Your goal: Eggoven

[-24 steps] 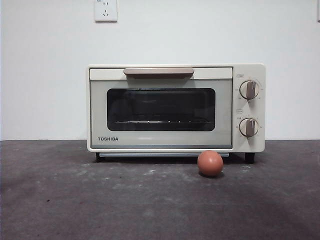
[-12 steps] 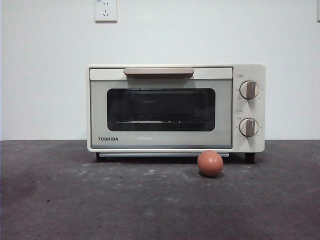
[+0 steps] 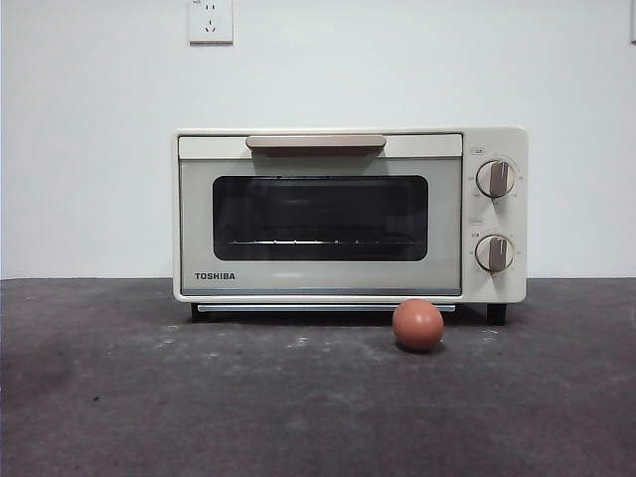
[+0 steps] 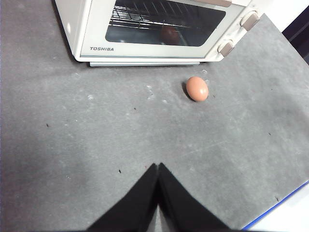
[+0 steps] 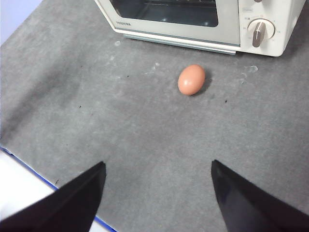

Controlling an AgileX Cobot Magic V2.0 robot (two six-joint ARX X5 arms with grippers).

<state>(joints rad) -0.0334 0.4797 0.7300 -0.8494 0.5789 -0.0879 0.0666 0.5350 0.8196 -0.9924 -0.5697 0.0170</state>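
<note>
With the egg (image 3: 417,324) lying on the table (image 3: 149,397) just before the closed oven (image 3: 348,214) near its far edge, the narrow left pincer (image 4: 158,166) and wide right pincer (image 5: 158,169) hover; opening the door likely comes first.

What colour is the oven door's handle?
Tan, a light brownish bar; the handle shows best in the front view, along the top of the cream oven door.
</note>
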